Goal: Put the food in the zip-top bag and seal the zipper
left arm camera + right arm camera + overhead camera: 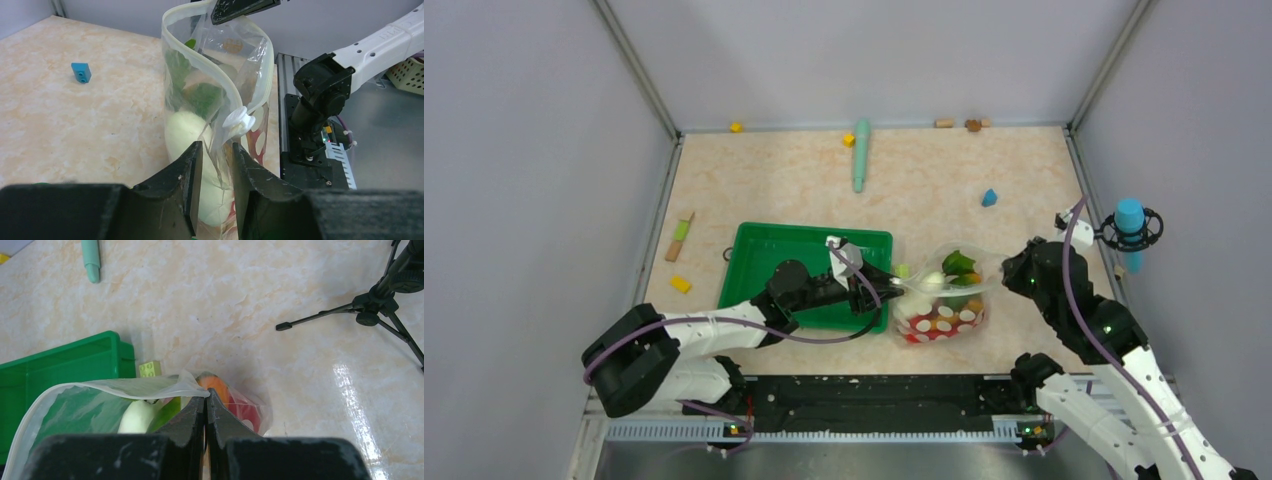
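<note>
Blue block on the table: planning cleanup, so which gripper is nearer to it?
Right. The right gripper pinches the bag just nearside of the blue block; the left gripper straddles the bag's opposite end, farther left.

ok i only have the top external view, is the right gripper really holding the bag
Observer: Yes, the right wrist view shows the right gripper shut on the zip-top bag at its rim.
Operator: and the left one
Observer: The left gripper straddles the bag's edge, jaws apart, just below a white tab on the zipper.
Operator: sealed yet
Observer: No, the left wrist view shows the mouth gaping above that tab.
</note>
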